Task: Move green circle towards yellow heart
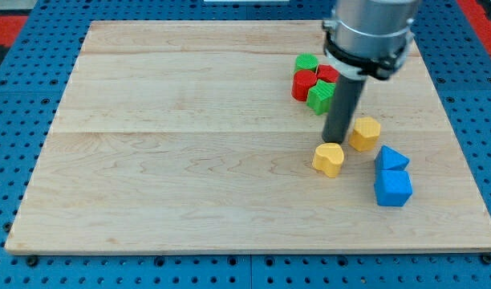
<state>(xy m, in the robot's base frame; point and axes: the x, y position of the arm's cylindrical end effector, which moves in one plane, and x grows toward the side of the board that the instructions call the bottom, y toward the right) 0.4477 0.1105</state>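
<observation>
- Tip (337, 141) of rod down on wooden board (189, 160), just above yellow heart (329, 159) toward the view's top; contact with heart can't be told.
- No jaws on this tool, plain dark rod, nothing held.
- Green circle (307, 63) well above yellow heart toward the view's top, slightly to the view's left, at the upper edge of a tight cluster.
- Same cluster, above yellow heart: two red blocks (303, 83) (329, 74), shapes unclear, plus a second green block (320, 95) touching them; rod partly hides that one.
- Yellow hexagon-like block (364, 132) just to the view's right of yellow heart and slightly higher, right beside the rod.
- Two blue blocks (391, 157) (392, 188) to the view's right of yellow heart, touching each other, the second lower.
</observation>
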